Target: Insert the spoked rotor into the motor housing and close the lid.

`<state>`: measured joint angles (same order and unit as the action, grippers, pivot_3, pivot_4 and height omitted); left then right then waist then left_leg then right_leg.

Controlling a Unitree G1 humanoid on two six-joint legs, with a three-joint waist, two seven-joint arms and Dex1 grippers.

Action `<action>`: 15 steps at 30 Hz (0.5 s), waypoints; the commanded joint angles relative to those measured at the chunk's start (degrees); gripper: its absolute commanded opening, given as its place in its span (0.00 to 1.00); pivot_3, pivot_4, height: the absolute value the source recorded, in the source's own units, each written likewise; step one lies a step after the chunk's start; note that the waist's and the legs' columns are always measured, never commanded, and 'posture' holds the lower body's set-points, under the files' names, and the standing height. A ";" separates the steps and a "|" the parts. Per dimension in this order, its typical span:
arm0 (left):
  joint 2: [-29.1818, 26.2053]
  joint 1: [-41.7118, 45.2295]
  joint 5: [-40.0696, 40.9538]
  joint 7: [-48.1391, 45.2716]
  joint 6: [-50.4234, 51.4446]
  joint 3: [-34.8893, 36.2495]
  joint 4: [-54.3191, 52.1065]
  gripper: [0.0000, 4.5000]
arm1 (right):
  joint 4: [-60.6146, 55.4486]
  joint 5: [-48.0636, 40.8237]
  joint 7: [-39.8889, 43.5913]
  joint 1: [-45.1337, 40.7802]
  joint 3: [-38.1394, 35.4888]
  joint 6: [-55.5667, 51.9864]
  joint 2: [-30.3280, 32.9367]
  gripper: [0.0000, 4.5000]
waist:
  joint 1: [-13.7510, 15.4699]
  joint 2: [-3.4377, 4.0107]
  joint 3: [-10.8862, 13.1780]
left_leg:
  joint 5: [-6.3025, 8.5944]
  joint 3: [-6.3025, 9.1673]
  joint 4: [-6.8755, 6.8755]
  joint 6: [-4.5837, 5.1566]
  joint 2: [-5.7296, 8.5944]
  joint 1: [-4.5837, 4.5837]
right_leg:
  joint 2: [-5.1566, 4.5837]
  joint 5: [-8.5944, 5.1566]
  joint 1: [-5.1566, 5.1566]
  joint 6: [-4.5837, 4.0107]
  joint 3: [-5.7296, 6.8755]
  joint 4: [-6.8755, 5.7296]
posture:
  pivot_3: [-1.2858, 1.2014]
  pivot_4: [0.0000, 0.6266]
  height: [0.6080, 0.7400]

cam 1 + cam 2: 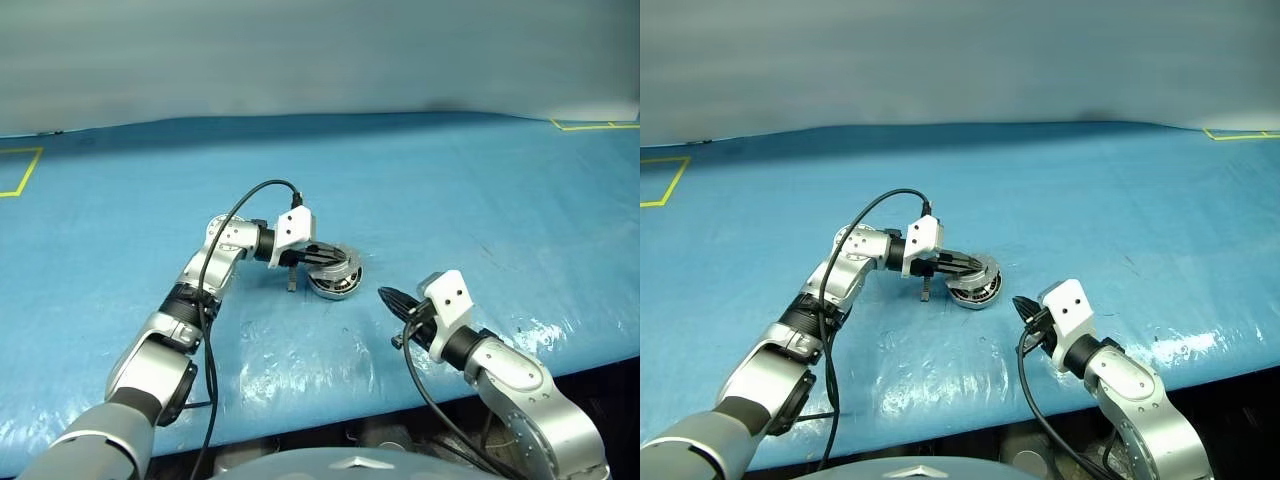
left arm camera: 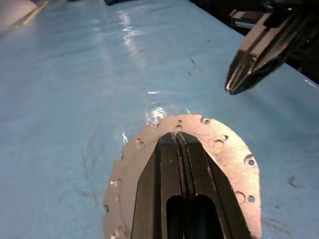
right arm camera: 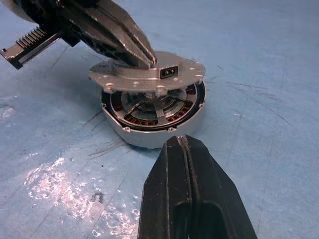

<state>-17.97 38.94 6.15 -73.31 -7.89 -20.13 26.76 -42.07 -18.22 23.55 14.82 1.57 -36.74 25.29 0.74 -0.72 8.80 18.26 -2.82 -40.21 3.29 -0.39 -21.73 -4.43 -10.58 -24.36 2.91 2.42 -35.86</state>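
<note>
The motor housing [image 3: 144, 138] sits on the blue table, a round silver cup with copper windings. The spoked rotor [image 3: 149, 110] lies inside it, with its black rim and silver spokes showing under the lid. The lid [image 3: 127, 79], a grey disc with a toothed edge, hangs tilted over the housing with a gap on the side nearest my right gripper. My left gripper [image 3: 145, 56] is shut and its fingers rest flat on the lid's [image 2: 232, 157] top face. My right gripper [image 1: 390, 297] is shut, holds nothing, and points at the housing [image 1: 335, 287] from a short way off.
The blue table covering [image 1: 480, 200] stretches wide on all sides of the housing. Yellow tape marks [image 1: 20, 172] lie at the far left and far right. The table's front edge [image 1: 560, 355] runs just below my right arm. A black cable [image 1: 245, 205] loops over my left arm.
</note>
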 commanded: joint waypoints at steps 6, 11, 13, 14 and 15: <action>0.67 -2.58 -4.83 1.93 -4.75 -3.13 0.24 0.01 | -2.21 -0.43 -0.14 -1.71 -1.25 0.73 0.49 0.00 | 0.01 0.00 0.00 | 0.02 0.00 0.00 0.03 0.01 0.00 | 0.01 0.01 -0.01 0.01 0.00 -0.01 | 0.52 0.24 1.00; 0.47 -4.81 -7.50 4.88 -6.62 -3.67 2.67 0.01 | -0.69 -0.04 0.10 -3.76 -0.16 0.58 0.57 0.00 | 0.02 0.00 -0.05 | 0.03 0.02 -0.02 0.06 -0.04 0.04 | 0.00 0.01 0.04 0.01 0.00 -0.01 | 0.52 0.24 1.00; 0.24 -5.30 -7.67 5.35 -7.36 -3.60 2.70 0.01 | -0.12 -0.08 0.36 -4.49 0.25 0.59 0.60 0.00 | 0.08 0.00 -0.09 | 0.03 0.05 -0.04 0.07 -0.09 0.05 | 0.00 0.00 0.07 0.00 0.01 -0.02 | 0.52 0.24 1.00; 0.16 -5.67 -7.03 5.45 -7.23 -3.15 2.00 0.01 | 0.25 -0.05 0.57 -4.99 0.54 0.71 0.60 0.00 | 0.07 0.00 -0.10 | 0.03 0.06 -0.05 0.07 -0.09 0.06 | 0.00 0.00 0.09 0.00 0.02 -0.03 | 0.52 0.24 1.00; 0.25 -6.13 -5.77 5.67 -6.87 -2.24 0.75 0.01 | 0.56 -0.13 0.87 -5.50 0.76 0.89 0.59 0.00 | 0.05 0.00 -0.10 | 0.03 0.05 -0.07 0.07 -0.10 0.07 | 0.00 0.00 0.10 0.00 0.02 -0.03 | 0.52 0.24 1.00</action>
<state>-17.21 34.36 0.42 -67.98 -15.54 -22.82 27.60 -40.84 -18.13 23.91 10.13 2.06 -36.74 25.58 0.79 -0.71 8.70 18.28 -2.78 -40.30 3.36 -0.49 -21.66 -4.44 -10.57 -24.26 2.91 2.43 -35.89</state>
